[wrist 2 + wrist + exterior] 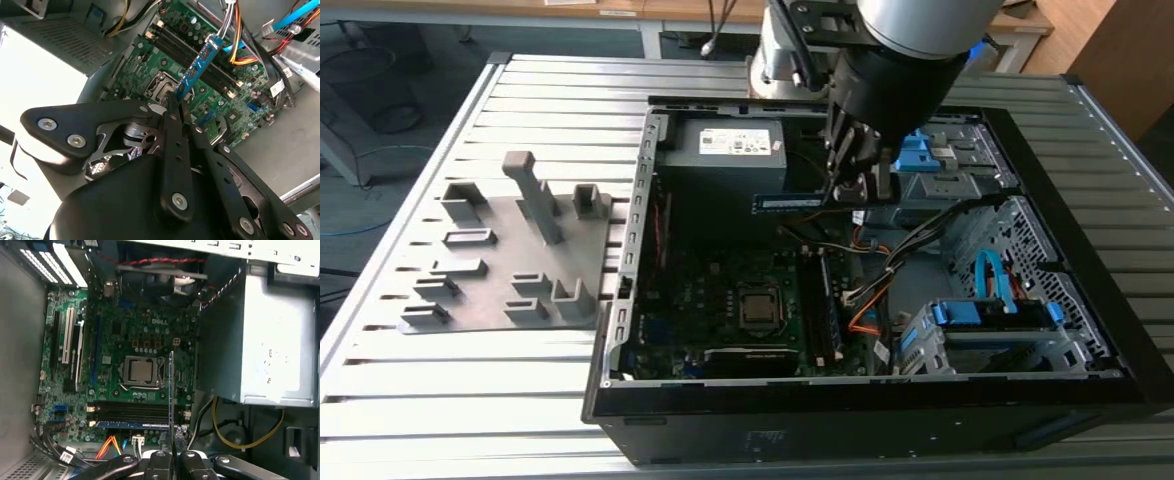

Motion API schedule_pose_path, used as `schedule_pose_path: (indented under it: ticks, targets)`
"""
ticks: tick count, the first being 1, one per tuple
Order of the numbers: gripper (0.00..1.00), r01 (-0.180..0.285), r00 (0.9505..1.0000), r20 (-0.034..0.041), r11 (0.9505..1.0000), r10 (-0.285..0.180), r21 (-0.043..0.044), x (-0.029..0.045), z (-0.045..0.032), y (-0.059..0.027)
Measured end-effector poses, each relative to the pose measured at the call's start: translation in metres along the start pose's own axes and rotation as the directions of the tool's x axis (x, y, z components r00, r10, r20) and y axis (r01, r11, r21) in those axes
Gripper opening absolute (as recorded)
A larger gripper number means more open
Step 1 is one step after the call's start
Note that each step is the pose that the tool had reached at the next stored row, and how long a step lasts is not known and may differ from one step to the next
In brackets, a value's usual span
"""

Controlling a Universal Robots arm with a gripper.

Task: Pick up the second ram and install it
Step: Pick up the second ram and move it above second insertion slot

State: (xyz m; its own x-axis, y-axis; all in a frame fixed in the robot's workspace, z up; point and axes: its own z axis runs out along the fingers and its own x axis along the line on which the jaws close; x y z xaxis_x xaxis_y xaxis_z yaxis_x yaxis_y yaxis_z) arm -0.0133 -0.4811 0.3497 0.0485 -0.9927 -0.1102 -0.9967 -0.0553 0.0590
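My gripper (pixel 843 193) hangs over the open computer case (pixel 630 260), shut on the second ram (pixel 787 202). The ram is a thin bluish stick that juts out level toward the exterior view's left, above the motherboard (pixel 720 290). In the second wrist view the ram (pixel 197 67) extends from the fingertips (pixel 172 107) over the long black memory slots (pixel 187 47). In the first wrist view I see the ram (pixel 171 390) edge-on, running across the slots (pixel 132 412) beside the processor socket (pixel 140 371). A blue stick (pixel 132 424) lies seated in one slot.
The grey power supply (pixel 734 150) sits at the case's far end. Cable bundles (pixel 894 260) and blue drive cages (pixel 987 315) stand on the exterior view's right. A grey holder tray (pixel 494 260) with upright blocks lies on the slatted table (pixel 480 400), left of the case.
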Motion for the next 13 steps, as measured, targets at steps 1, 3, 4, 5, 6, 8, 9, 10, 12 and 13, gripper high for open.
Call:
schedule_pose_path:
  ticks: [1,3,4,5,6,8,9,10,12,13]
  targets:
    - [0.14,0.0,1.0,0.0001,1.0,0.0,0.0,0.0004,0.0009,-0.0016]
    - [0.14,0.0,1.0,0.0001,1.0,0.0,-0.0002,0.0009,0.0024,-0.0047]
    - [0.14,0.0,1.0,0.0001,1.0,0.0,-0.0003,0.0011,0.0032,-0.0061]
    - [0.14,0.0,1.0,0.0,1.0,0.0,-0.0004,0.0014,0.004,-0.0076]
    - [0.14,0.0,1.0,0.0,1.0,0.0,-0.0005,0.0017,0.0049,-0.0091]
    - [0.14,0.0,1.0,0.0001,1.0,0.0,-0.0009,0.0021,0.0067,-0.0124]
    - [0.14,0.0,1.0,0.0001,1.0,0.0,-0.0011,0.0024,0.0077,-0.0139]
    - [0.14,0.0,1.0,0.0002,1.0,0.0,-0.0014,0.0026,0.0091,-0.0155]
    - [0.14,0.0,1.0,0.0002,1.0,0.0,-0.0017,0.0031,0.0117,-0.0175]
    - [0.14,0.0,1.0,0.0002,1.0,0.0,-0.0016,0.0033,0.0131,-0.0178]
